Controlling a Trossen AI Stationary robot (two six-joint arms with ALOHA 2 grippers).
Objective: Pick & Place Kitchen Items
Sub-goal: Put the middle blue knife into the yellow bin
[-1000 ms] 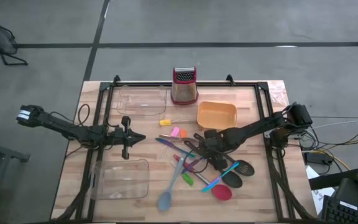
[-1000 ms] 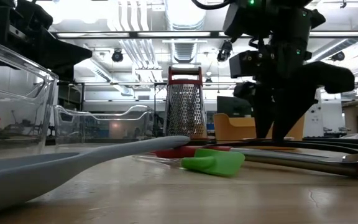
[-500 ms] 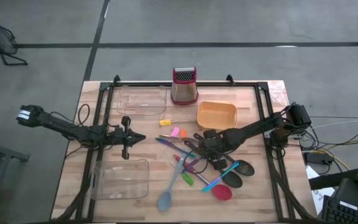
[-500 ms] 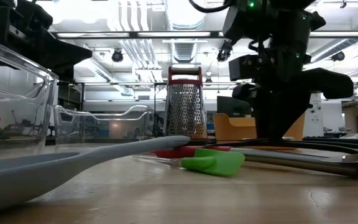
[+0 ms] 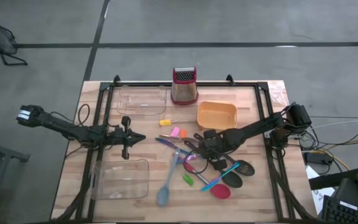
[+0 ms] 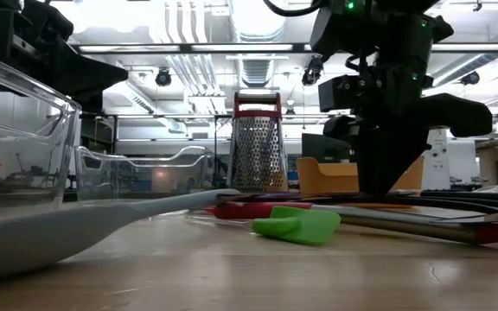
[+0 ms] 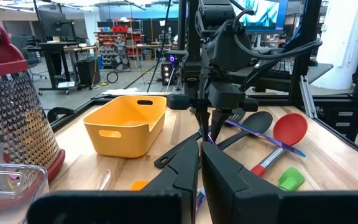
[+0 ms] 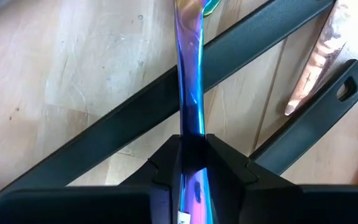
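A pile of utensils lies mid-table: black slotted spoons (image 5: 240,169), a red-headed spoon (image 5: 221,190), a grey-blue spatula (image 5: 166,182), a green block (image 5: 188,180), and pink (image 5: 182,132), orange (image 5: 174,131) and yellow (image 5: 165,122) blocks. My right gripper (image 5: 197,150) is down in the pile, shut on a shiny blue-purple stick (image 8: 189,81). My left gripper (image 5: 137,138) hovers shut and empty to the left of the pile. My right gripper pinches the blue-purple stick (image 8: 191,138) between its two fingers (image 8: 165,163), coming from above and slanting toward the table's left. The stick runs on ahead of the fingers and crosses over a black spoon handle (image 8: 241,53). Whether it is lifted clear I cannot tell.
An orange bowl (image 5: 216,114) and a red-topped metal grater (image 5: 184,85) stand at the far side. One clear tray (image 5: 143,99) sits far left, another (image 5: 122,179) near left. A dark frame (image 5: 263,99) runs around the table.
The grey-blue spatula has turned about on the table: its handle end has swung toward the table's left and its head has shifted a little left. My right gripper has closed within the pile.
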